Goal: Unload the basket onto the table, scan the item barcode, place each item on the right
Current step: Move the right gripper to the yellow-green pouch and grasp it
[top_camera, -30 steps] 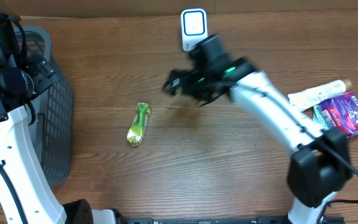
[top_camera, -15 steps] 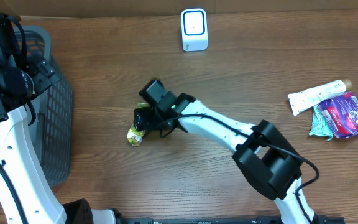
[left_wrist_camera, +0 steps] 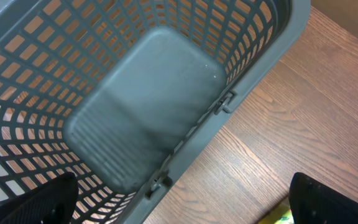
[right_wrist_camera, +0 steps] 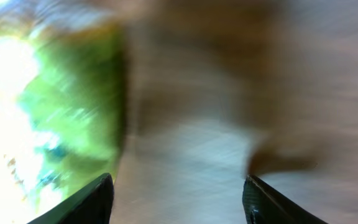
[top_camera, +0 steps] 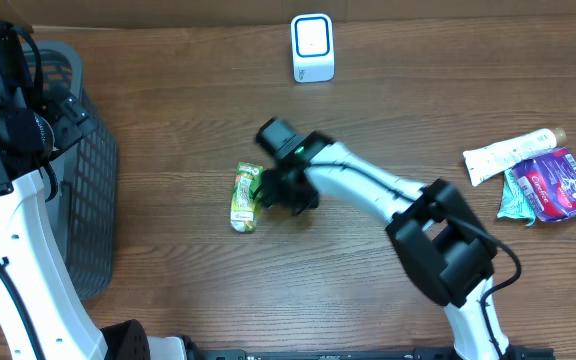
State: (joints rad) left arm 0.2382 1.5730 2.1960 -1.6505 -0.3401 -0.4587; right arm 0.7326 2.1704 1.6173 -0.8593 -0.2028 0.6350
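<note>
scanner (top_camera: 312,47): white, upright at the far edge of the table (top_camera: 168,290).
green packet (top_camera: 243,197): task item. Flat on the wood, well apart from the scanner, nearer the robot's side and slightly camera-left of it. Long axis runs roughly toward/away from the scanner.
right gripper (top_camera: 271,190): low over the table, just beside the packet, on the packet's camera-right side.
right claw: released. Fingers (right_wrist_camera: 95,202) spread with bare wood between them, packet off to one side. Wrist view is badly blurred, so can't tell if a finger touches the packet.
left gripper (left_wrist_camera: 185,202): released, fingers wide apart, holding nothing. Hangs over the gray basket (left_wrist_camera: 135,112), far camera-left of the scanner.
other stuff: white tube (top_camera: 508,152) and purple pack (top_camera: 560,182), touching each other, well camera-right of the scanner.
</note>
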